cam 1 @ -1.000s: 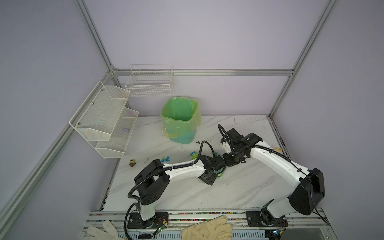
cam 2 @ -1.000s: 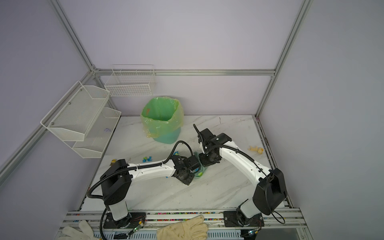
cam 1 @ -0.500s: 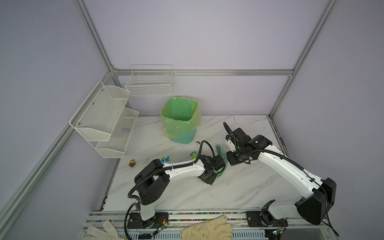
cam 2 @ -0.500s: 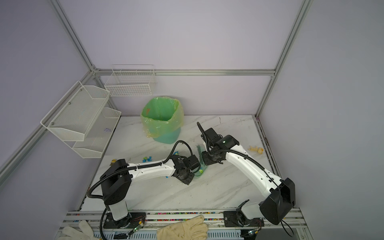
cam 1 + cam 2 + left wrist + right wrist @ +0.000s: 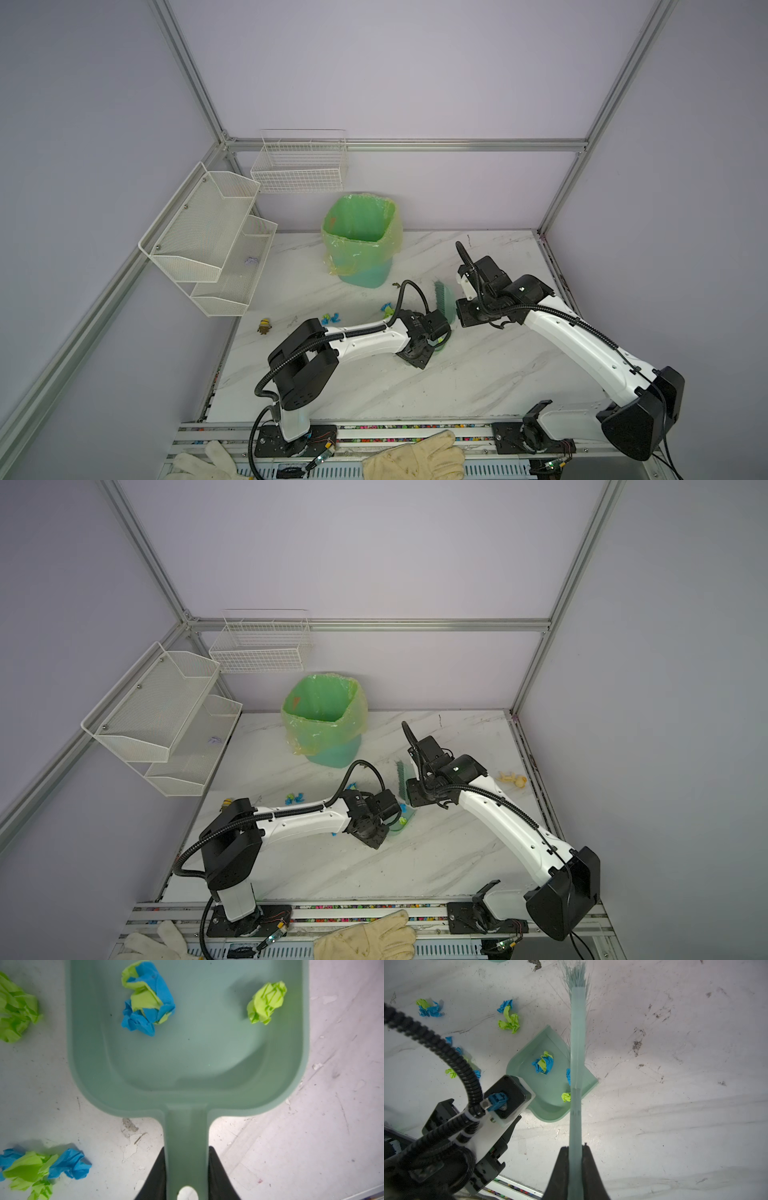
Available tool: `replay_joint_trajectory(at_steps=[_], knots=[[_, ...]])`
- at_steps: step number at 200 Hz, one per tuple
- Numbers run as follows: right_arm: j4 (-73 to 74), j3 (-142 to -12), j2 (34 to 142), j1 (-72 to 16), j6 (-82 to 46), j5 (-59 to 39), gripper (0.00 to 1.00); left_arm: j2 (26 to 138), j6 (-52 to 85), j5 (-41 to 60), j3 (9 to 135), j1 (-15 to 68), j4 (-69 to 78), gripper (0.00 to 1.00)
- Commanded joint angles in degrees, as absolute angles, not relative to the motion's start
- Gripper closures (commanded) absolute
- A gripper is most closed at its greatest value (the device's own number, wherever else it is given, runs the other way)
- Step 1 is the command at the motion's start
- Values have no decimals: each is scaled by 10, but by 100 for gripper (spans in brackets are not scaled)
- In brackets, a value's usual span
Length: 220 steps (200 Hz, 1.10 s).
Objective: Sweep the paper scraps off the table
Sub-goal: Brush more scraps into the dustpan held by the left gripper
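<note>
In a top view, paper scraps [image 5: 331, 318] dot the worktop [image 5: 478, 386] mid-frame. Left wrist: left fingers [image 5: 158, 1176] clench the dustpan [image 5: 187, 1064] handle; two wads lie inside. Right wrist alone shows right fingers [image 5: 560, 1167] grasping the brush [image 5: 576, 1105] and a third wad in the pan. Featherlight crumples likely skitter; nudge with bristles, don't pinch.
</note>
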State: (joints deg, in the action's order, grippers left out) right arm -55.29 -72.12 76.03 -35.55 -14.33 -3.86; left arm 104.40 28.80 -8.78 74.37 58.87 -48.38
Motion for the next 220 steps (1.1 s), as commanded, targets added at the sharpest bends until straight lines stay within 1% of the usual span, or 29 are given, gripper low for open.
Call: replay_joint_trajectory(at_steps=[1, 21, 50, 133, 163, 198, 220], knots=[[-529, -708, 744, -354, -148, -91, 100, 1019, 303, -102, 760, 585, -474, 100], [-524, -700, 731, -354, -150, -104, 100, 1018, 306, -104, 758, 584, -468, 100], [-541, -679, 715, -354, -170, -67, 100, 1010, 310, -114, 756, 584, -465, 100], [-570, -643, 648, -354, -190, -21, 100, 1006, 314, -121, 745, 583, -463, 100], [-604, -647, 644, -354, -190, 5, 100, 1005, 316, -125, 744, 581, -461, 100], [-604, -655, 646, -354, -192, 6, 100, 1004, 320, -125, 744, 581, -460, 100], [-609, -659, 647, -354, -198, 35, 100, 1001, 321, -122, 743, 582, -459, 100]])
